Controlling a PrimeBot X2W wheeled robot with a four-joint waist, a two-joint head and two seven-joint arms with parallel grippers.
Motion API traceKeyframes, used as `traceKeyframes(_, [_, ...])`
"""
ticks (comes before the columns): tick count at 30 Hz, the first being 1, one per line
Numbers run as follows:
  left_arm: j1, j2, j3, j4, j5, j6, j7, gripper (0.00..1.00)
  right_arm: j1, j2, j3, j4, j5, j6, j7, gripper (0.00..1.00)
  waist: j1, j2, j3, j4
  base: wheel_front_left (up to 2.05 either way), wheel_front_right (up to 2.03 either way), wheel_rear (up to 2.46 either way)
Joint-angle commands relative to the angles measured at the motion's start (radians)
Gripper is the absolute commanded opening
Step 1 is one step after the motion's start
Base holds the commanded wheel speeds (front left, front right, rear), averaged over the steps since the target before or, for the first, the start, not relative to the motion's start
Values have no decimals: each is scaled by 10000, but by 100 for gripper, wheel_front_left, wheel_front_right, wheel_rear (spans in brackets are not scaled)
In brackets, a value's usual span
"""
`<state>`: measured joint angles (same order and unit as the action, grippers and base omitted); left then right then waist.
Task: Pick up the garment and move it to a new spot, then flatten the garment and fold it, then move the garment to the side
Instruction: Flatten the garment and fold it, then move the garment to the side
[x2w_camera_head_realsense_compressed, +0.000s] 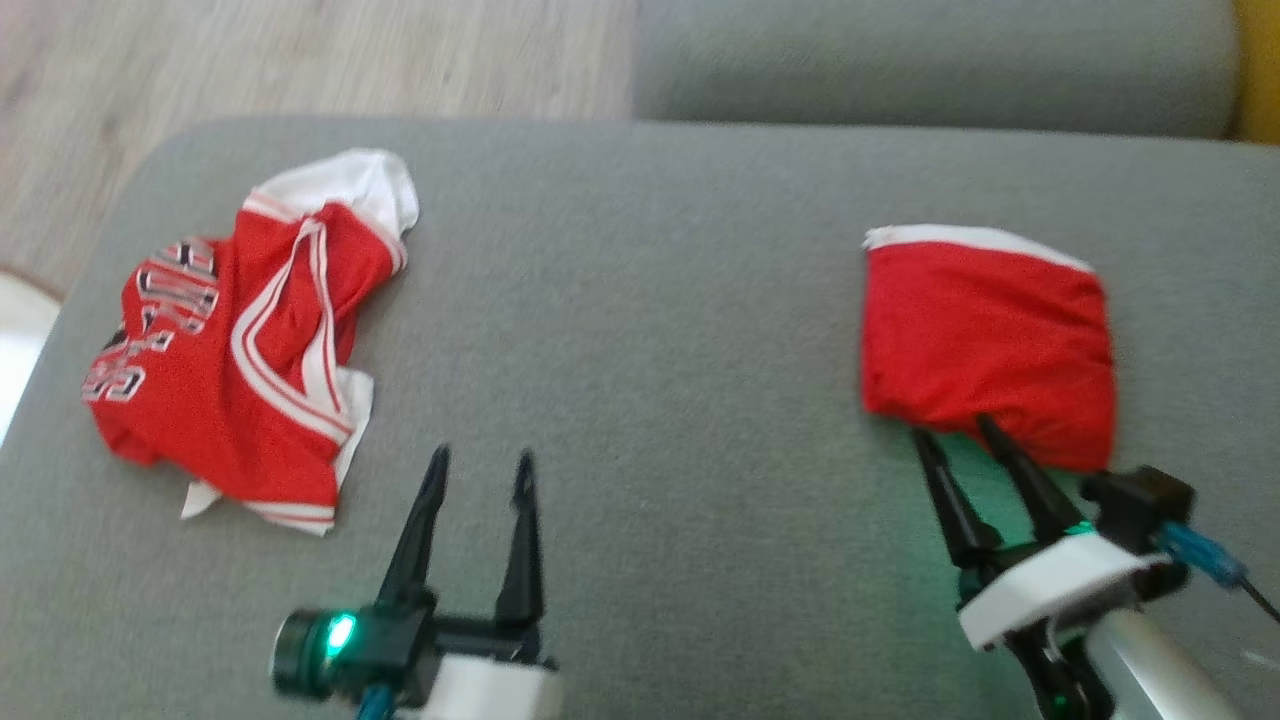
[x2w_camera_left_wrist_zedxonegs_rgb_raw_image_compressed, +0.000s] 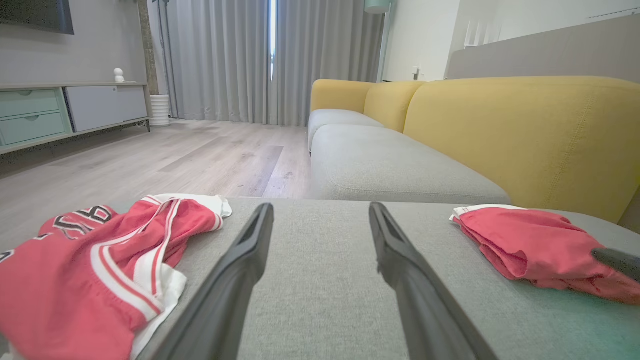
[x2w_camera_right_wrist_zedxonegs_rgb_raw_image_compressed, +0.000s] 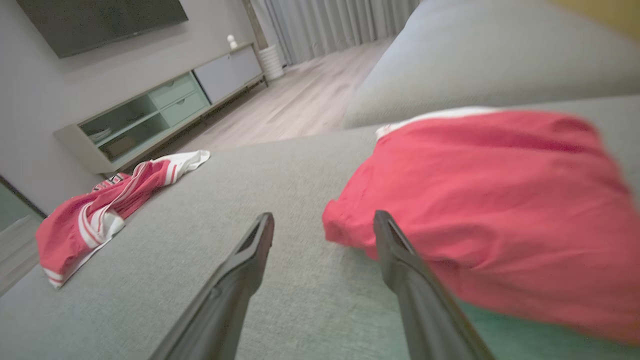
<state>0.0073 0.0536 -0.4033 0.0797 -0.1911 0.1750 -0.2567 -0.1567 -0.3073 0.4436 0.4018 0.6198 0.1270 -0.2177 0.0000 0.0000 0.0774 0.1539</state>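
Folded garment (x2w_camera_head_realsense_compressed: 985, 340): a red packet with a white band along its far edge, laid on the right part of the grey cushion (x2w_camera_head_realsense_compressed: 650, 300).
Crumpled jersey (x2w_camera_head_realsense_compressed: 235, 350): red with white trim and lettering, bunched on the left part of the cushion, well apart from the folded piece.
Right gripper (x2w_camera_head_realsense_compressed: 952, 428): fingers spread, nothing clamped. It is held at the near edge of the folded garment, one finger over the cloth and the other over bare cushion. Contact cannot be told.
Left gripper (x2w_camera_head_realsense_compressed: 480, 458): fingers spread and empty, above the bare middle of the cushion.
Step judged: the move to the side, at or near its end.
Risk, grasp: if only the top layer is pinched, the fold is likely to be peeled open when the piece is dragged.
Risk, finger: the layers may be rucked by a tip pushed under the near edge.
Risk, placement: if carried too far toward the cushion's right end, the packet may slip off.
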Motion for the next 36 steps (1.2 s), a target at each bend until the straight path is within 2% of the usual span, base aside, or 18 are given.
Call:
traceKeyframes(1, [14, -30, 445, -255, 39, -25, -51, 100, 166, -43, -91, -409, -291, 37, -249, 100, 0, 0, -560, -435, 0, 0, 0])
traceKeyframes(7, [813, -31, 1098, -313, 250, -46, -51, 100, 1551, 216, -1792, -2167, -2164, 37, -434, 100, 0, 0, -1167, -850, 0, 0, 0])
traceKeyframes(14, [1618, -32, 1508, -380, 517, -111, -51, 100, 3069, 1209, -3342, -2987, -3512, 37, -438, 100, 0, 0, -1679, -1057, 0, 0, 0])
traceKeyframes(21, [1860, -33, 1721, -231, 631, -103, -51, 100, 3448, 1650, -3848, -3100, -4021, 37, -439, 100, 0, 0, -1854, -1043, 0, 0, 0])
traceKeyframes(36, [1834, -33, 1946, -113, 769, -267, -51, 100, 3560, 1706, -3823, -2943, -4062, 37, -440, 100, 0, 0, -1920, -943, 0, 0, 0])
